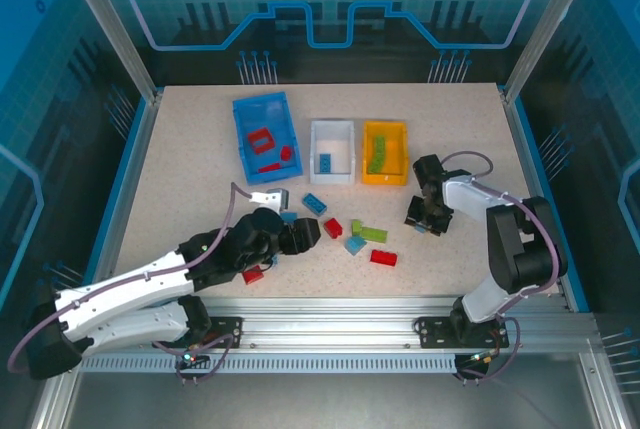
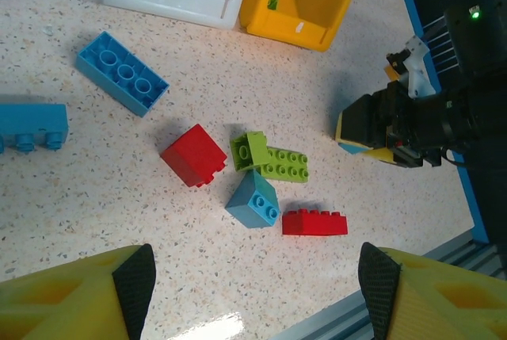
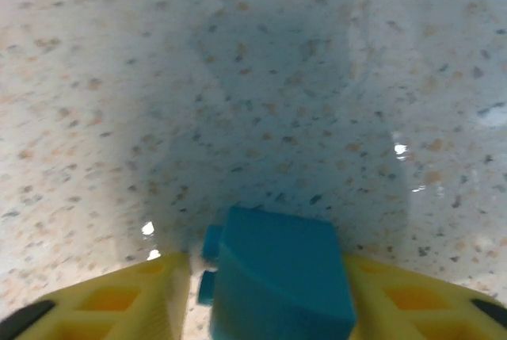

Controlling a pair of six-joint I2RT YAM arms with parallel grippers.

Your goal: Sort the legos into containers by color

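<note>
Since the blue brick (image 3: pixel 277 273) is judged light, stiff and slick, it is being pinched across its studded face and the opposite side by the right gripper (image 3: pixel 265 284); the left gripper (image 2: pixel 255 270) is spread.

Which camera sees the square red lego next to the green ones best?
The left wrist view. There the red lego looks big and sharp, with its blocky shape clear, just left of the green legos. In the top external view the same red lego is only a tiny red spot beside them.
</note>
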